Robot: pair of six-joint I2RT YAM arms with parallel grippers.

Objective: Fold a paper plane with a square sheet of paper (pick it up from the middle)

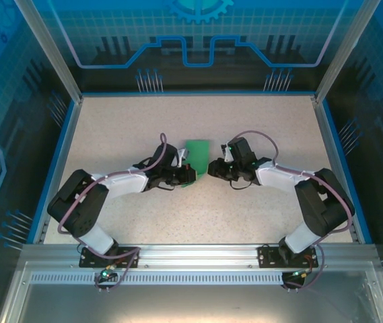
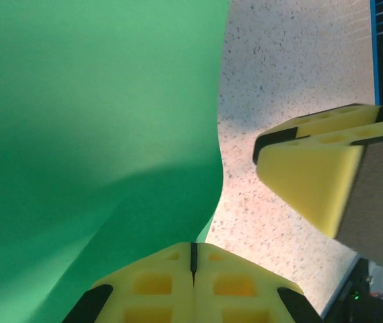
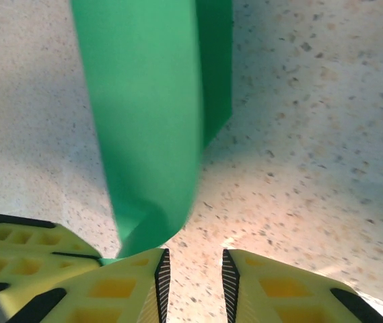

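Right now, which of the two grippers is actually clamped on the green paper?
The left gripper: its fingers are pressed shut on the paper. The right gripper has a gap between its fingers, showing bare table, with the paper beside it.

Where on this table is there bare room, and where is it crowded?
Free: the table strip between green paper and far rim; also the near strip between both arm bases. Crowded: centre, where left claw and right claw meet at the paper.

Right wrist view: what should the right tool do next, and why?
Probably shift the right tool sideways onto the green paper sheet: its jaws stand apart over the table, beside the curled sheet that the shut left tool holds.
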